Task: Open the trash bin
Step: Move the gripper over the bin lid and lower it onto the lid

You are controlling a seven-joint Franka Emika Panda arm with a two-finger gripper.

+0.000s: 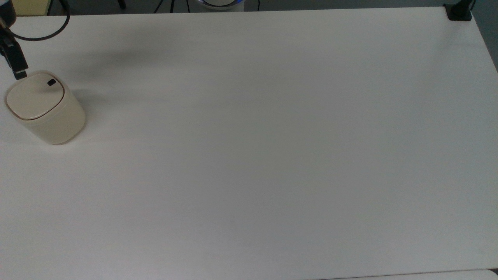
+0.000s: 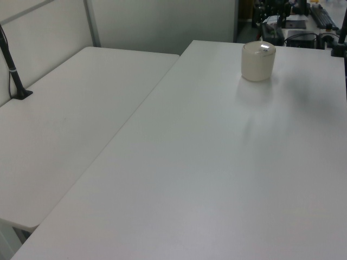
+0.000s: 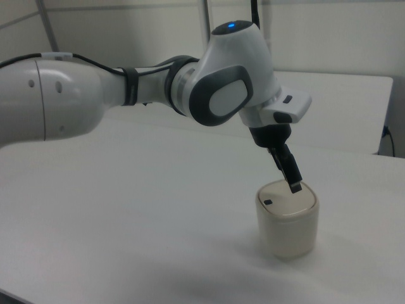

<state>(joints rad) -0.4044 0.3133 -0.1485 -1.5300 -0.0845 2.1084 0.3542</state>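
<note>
Top view — trash bin (image 1: 43,107) upright at frame left on the white surface (image 1: 272,147), lid shut; hand (image 1: 18,73) at its upper-left rim.
Left view — bin (image 2: 258,61) upper right.
Right view — hand (image 3: 295,187) tip over the lid; finger spread: cannot tell, nothing held.

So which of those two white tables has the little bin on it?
The wider table on the left view's right carries the cream bin; the neighbouring table on the left view's left bears just a black post.
</note>
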